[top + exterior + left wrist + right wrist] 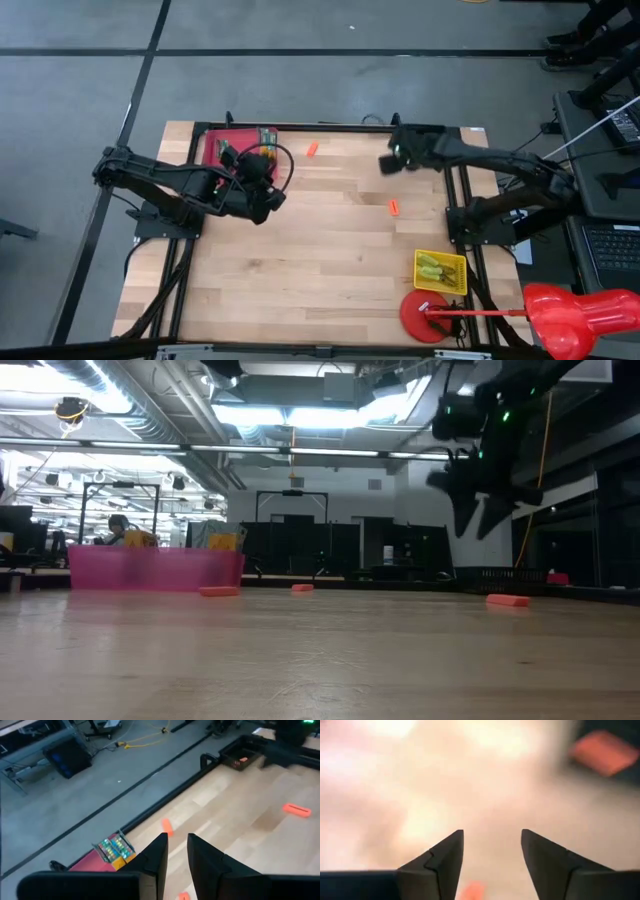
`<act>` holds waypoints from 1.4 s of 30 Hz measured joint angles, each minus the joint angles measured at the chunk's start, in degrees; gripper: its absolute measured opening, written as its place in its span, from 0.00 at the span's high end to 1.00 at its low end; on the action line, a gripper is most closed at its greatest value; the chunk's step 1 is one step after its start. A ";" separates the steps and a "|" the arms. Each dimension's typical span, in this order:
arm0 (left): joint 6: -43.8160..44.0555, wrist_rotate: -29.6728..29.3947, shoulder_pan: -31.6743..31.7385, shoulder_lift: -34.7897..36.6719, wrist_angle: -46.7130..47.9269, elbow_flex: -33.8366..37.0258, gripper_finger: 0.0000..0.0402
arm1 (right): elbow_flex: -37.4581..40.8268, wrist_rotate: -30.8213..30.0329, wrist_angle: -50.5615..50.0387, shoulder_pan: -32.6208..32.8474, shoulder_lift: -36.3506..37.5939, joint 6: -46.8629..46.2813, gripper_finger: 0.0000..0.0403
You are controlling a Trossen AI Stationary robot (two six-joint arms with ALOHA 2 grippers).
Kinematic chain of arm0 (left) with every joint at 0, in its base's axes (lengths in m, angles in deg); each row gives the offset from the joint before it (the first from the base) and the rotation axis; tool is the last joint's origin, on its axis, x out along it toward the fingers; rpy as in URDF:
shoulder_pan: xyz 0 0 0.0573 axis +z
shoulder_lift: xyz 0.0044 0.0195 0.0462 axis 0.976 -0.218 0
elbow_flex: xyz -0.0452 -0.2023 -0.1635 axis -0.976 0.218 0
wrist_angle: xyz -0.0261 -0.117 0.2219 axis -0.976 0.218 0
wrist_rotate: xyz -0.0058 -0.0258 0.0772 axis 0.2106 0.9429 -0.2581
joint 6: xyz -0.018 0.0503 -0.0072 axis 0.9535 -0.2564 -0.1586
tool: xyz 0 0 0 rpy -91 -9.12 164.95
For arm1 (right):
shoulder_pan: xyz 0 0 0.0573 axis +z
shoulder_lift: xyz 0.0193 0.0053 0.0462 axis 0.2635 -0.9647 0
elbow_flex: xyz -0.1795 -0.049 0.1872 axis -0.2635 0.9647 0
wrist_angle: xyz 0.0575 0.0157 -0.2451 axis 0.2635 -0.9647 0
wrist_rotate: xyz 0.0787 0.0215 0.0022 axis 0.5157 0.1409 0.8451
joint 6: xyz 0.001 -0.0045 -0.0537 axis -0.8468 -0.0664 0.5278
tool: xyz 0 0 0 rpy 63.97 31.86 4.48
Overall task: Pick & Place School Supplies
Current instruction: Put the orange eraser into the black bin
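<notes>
I look down on a wooden table (330,260) with one arm at each side. By my judgement the job is partly done.

Sorted so far:
- At least two crayon boxes lie in the pink tray (222,143), at the table's far left.
- Two pliers (431,266) lie side by side in the yellow basket (459,285), near the table's front right.

Left to do, as I read it: the orange pieces lie loose on the bare wood.
- From above I count two: one (311,149) near the far edge, just right of the tray, and one (393,207) near the middle, towards the right.
- The level camera shows three in a row, so a third probably sits under the left arm. The left wrist camera does show a piece (184,896) close below its claw.
- A further orange speck shows in a dark holder at the far corner. I cannot tell what it is.

The left gripper (176,840) hangs beside the tray. Its fingers are nearly together, with a narrow gap between them, and they pinch nothing. The right gripper (478,510) hangs raised above the far right of the table. Its fingers are spread and empty
</notes>
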 joint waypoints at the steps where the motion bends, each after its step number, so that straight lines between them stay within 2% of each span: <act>1: 1.46 -0.38 -0.41 0.00 0.86 0.00 0.83 | 0.00 3.19 -0.64 3.03 0.38 -1.33 0.50; 4: 6.32 -3.64 -2.01 -0.02 4.11 0.00 0.83 | 0.21 7.66 -2.73 12.81 0.28 -5.27 0.54; 6: 9.47 -5.20 -2.76 -0.02 6.03 0.00 0.82 | 1.11 7.06 -3.37 18.33 -0.84 -8.08 0.55; 8: 11.72 -5.60 -3.12 -0.02 7.06 0.00 0.81 | 1.93 4.24 -7.10 20.93 -2.40 -9.78 0.55; 12: 13.58 -5.86 -3.87 -0.02 7.15 0.00 0.79 | 1.97 1.21 -11.69 20.40 -4.26 -11.78 0.49; 18: 13.50 -3.62 -3.86 -0.02 7.09 0.00 0.77 | 1.95 0.32 -8.97 20.60 -5.03 -13.40 0.36; 22: 13.47 -2.76 -4.07 -0.02 6.38 0.00 0.77 | 1.97 1.13 -6.86 22.05 -7.38 -16.13 0.32; 31: 13.94 -3.50 -5.75 -0.02 5.86 0.00 0.76 | 1.97 1.42 -4.04 23.94 -16.73 -17.59 0.34; 38: 14.11 -3.40 -6.11 -0.02 5.76 0.00 0.76 | 1.92 1.34 -1.88 23.94 -19.38 -17.26 0.35; 42: 14.07 -2.79 -6.17 -0.02 5.77 0.00 0.77 | 1.90 1.17 -1.11 23.94 -19.76 -17.14 0.39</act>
